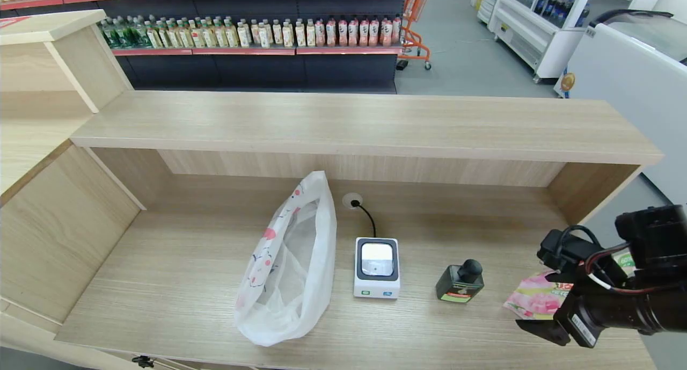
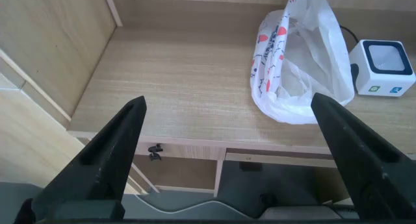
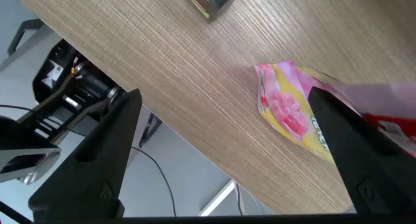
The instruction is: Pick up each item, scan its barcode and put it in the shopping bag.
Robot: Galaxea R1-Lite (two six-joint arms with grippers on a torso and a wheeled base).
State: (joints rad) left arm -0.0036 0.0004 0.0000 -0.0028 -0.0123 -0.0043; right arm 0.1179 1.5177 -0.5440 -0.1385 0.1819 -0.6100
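A white plastic shopping bag (image 1: 284, 268) with red prints lies open on the wooden counter (image 1: 177, 284). To its right stands the white barcode scanner (image 1: 377, 267). Further right are a dark bottle with a black cap (image 1: 460, 282) and a pink snack packet (image 1: 536, 297). My right arm (image 1: 617, 305) hangs over the counter's front right corner, partly covering the packet. My right gripper (image 3: 227, 165) is open above the counter's edge, beside the packet (image 3: 292, 110) and not touching it. My left gripper (image 2: 227, 152) is open and holds nothing, off the front edge, with the bag (image 2: 292, 62) and scanner (image 2: 383, 68) beyond it.
A raised ledge (image 1: 365, 123) runs along the back of the counter, and side walls (image 1: 59, 236) close it in left and right. The scanner's black cable (image 1: 367, 217) runs to a hole at the back. Drink shelves (image 1: 252, 31) and freezers (image 1: 542, 26) stand behind.
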